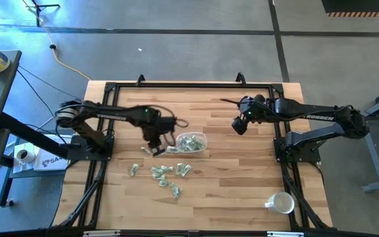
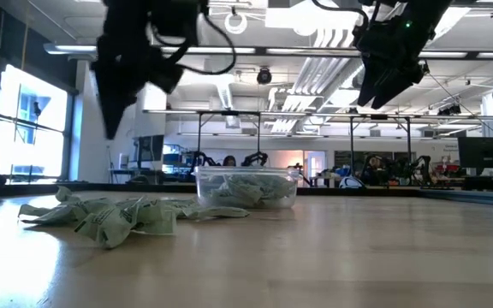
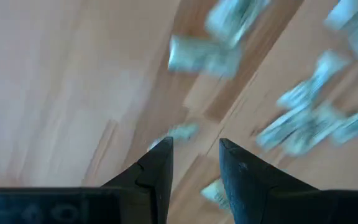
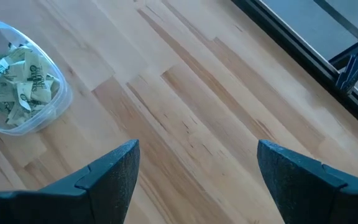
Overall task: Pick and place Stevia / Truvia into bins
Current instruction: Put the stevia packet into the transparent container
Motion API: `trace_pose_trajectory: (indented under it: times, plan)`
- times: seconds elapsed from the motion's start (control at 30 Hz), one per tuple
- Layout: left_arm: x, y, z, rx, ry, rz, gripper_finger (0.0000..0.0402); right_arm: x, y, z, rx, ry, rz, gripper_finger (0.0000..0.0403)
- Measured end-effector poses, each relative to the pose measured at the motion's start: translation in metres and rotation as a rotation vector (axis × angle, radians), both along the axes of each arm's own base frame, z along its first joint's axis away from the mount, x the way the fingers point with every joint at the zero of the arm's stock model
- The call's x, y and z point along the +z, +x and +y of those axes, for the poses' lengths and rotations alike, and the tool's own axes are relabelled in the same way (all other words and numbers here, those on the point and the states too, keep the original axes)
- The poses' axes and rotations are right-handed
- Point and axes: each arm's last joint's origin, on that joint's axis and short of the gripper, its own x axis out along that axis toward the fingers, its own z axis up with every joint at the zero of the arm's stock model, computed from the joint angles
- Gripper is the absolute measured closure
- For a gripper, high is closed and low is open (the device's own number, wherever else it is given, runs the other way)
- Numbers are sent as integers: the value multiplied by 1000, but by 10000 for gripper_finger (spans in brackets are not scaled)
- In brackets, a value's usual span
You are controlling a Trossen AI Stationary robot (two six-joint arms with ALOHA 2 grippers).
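Packets [image 1: 165, 172], roughly eight, lie loose on our surface [image 1: 229, 171]; more fill one clear bin [image 1: 191, 142]. Our left claw [image 1: 155, 149] hovers slightly parted, empty; right claw [image 1: 239, 125], arm lettered "ROBBEN", gapes wide, empty.

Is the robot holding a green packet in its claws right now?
No. The left gripper is open and empty above the loose packets. The right gripper is wide open over bare table.

Bare bench [image 1: 242, 178] across the centre and lower right of the high view, white mug [image 1: 280, 203] alone at lower right, clear bin [image 1: 191, 142] mid-frame, loose packets [image 1: 165, 174] scattered below it, left end effector [image 1: 155, 149] hanging just beside the bin.
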Motion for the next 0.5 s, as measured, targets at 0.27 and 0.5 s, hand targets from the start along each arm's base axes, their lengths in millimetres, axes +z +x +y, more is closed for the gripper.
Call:
trace_pose_trajectory:
  times: [0.27, 0.5]
  plan:
    - [-43, -9, -37, -560, 87, -194, 239, 0, 1, 0, 34, -13, 5, 89]
    - [-59, -2, -28, -744, 228, -265, 238, 0, 1, 1, 24, 30, -14, 89]
